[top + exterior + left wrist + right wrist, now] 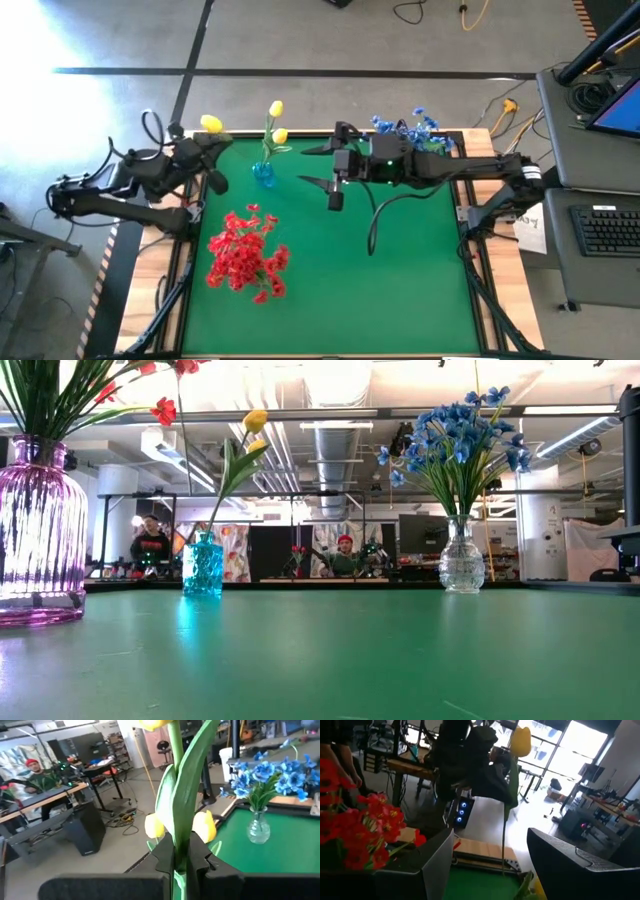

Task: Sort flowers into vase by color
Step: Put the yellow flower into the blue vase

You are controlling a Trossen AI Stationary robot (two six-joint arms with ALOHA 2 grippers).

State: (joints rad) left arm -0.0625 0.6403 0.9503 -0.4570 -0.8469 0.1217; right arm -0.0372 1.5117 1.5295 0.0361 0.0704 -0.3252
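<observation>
Flowers are already grouped by colour: red ones (pixel 245 258) in the purple vase (pixel 38 530), blue ones (pixel 412 128) in the clear vase (pixel 461 558), two yellow ones (pixel 276 122) in the small blue vase (pixel 263 174). One yellow flower (pixel 211 124) remains outside, at the table's far left corner. The left gripper (pixel 181 861) is pinched on its stem, which runs roughly upright between the fingers in the left wrist view. The blue vase lies just to the right of that gripper, so the left arm appears nearer for insertion. The right gripper (pixel 322 166) hovers beside the blue vase, fingers spread, carrying nothing.
</observation>
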